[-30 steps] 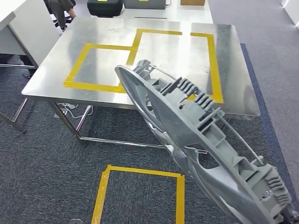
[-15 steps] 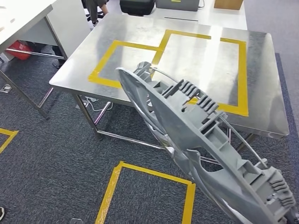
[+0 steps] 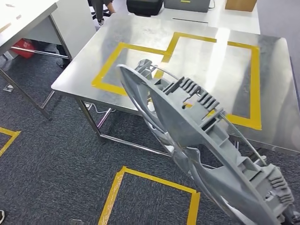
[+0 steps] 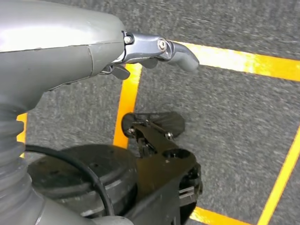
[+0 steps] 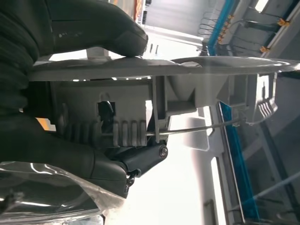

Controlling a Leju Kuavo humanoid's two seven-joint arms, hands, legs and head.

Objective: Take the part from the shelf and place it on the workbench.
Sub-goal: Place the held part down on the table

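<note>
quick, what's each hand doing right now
Left hand: hangs above the carpet, holds nothing; whether its fingers are spread or curled cannot be told.
Right hand: grips the grey part.

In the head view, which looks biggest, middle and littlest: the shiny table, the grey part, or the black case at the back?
1. Shiny table: it looks biggest.
2. Grey part: nearly as big in the picture, but it is held close to the camera, so that may mislead.
3. Black case: smallest, far away and cut off by the edge.
</note>
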